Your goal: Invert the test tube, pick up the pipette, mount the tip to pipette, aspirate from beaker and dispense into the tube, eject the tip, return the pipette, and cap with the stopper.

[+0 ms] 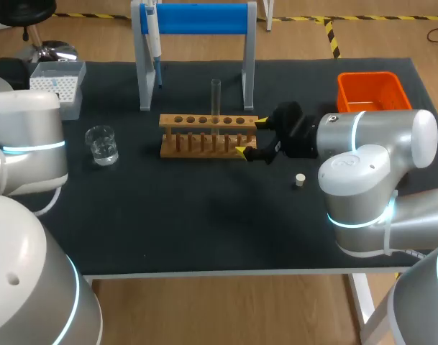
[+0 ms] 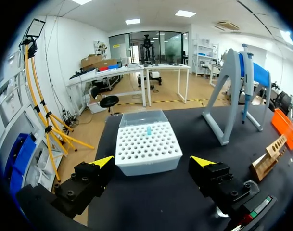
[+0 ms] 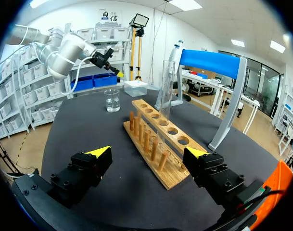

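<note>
Head view: right gripper is sitting spread wide, gripping nothing, at the end of the wooden rack. Left gripper is hanging wide open, tip box just ahead. Clear test tube is standing upright in the rack; stopper is lying near the right gripper.

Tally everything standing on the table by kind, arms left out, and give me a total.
test tube: 1
wooden rack: 1
beaker: 1
tip box: 1
blue tip in the box: 1
pipette: 1
pipette stand: 1
orange bin: 1
stopper: 1
Total: 9
</note>
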Robot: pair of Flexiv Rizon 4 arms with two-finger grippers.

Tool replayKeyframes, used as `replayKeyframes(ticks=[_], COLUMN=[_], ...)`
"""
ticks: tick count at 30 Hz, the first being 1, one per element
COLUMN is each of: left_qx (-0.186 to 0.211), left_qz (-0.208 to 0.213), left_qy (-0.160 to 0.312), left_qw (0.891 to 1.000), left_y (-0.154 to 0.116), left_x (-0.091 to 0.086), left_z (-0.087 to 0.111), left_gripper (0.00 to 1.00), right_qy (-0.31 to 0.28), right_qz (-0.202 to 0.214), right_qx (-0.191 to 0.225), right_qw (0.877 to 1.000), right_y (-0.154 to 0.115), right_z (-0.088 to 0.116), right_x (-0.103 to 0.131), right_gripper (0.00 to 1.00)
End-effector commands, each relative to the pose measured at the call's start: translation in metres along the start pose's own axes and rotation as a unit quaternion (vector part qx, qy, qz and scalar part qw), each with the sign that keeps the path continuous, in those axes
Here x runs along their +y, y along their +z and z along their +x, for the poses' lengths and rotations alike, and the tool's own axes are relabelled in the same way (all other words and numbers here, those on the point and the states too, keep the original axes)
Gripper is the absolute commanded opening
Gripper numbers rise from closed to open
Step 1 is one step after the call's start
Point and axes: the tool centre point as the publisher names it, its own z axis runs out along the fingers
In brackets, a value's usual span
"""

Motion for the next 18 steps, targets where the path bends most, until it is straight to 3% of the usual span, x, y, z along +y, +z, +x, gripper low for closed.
replayKeyframes(ticks=[1, 8, 9, 12, 18], left_qx=[-0.002, 0.003, 0.004, 0.006, 0.010], left_qz=[-0.004, -0.003, -0.003, -0.004, -0.005], left_qy=[0.001, 0.001, 0.001, -0.001, -0.005], left_qw=[1.000, 1.000, 1.000, 1.000, 1.000], left_y=[0.016, 0.032, 0.034, 0.040, 0.048], left_x=[-0.007, -0.013, -0.013, -0.013, -0.013], left_z=[-0.002, -0.004, -0.004, -0.003, -0.002], left_gripper=[1.00, 1.00, 0.95, 0.94, 0.95], right_qy=[0.000, 0.000, 0.000, 0.000, 0.000], right_qz=[-0.002, -0.002, -0.002, -0.002, -0.002], right_qx=[0.001, 0.001, 0.001, 0.001, 0.001], right_qw=[1.000, 1.000, 1.000, 1.000, 1.000], right_y=[-0.001, -0.001, -0.001, -0.001, -0.001], right_z=[0.000, 0.000, 0.000, 0.000, 0.000], right_x=[-0.001, -0.001, -0.001, -0.001, -0.001], right_gripper=[1.00, 1.00, 1.00, 1.00, 1.00])
